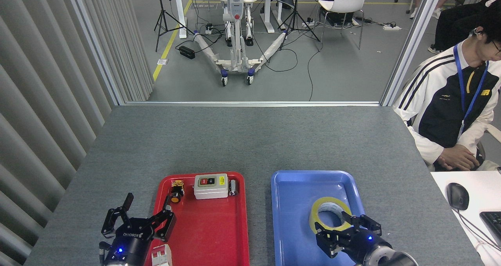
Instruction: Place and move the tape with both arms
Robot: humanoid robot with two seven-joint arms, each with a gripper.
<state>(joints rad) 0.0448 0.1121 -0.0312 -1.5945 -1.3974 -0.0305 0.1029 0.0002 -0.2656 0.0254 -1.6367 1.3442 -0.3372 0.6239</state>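
Note:
The tape (328,214), a yellow translucent roll with a white core, lies nearly flat in the blue tray (291,203), toward its right side. My right gripper (344,230) sits at the roll's near edge. Its black fingers (323,239) are spread and open, and the roll looks free of them. My left gripper (145,213) hovers over the near left edge of the red tray (211,234), open with nothing between its fingers.
The red tray holds a white switch box (211,186), an orange push button (175,197), a small metal cylinder (233,187) and a white part (161,255) near my left wrist. A person (450,113) sits at the right beside a white desk with a mouse (457,196).

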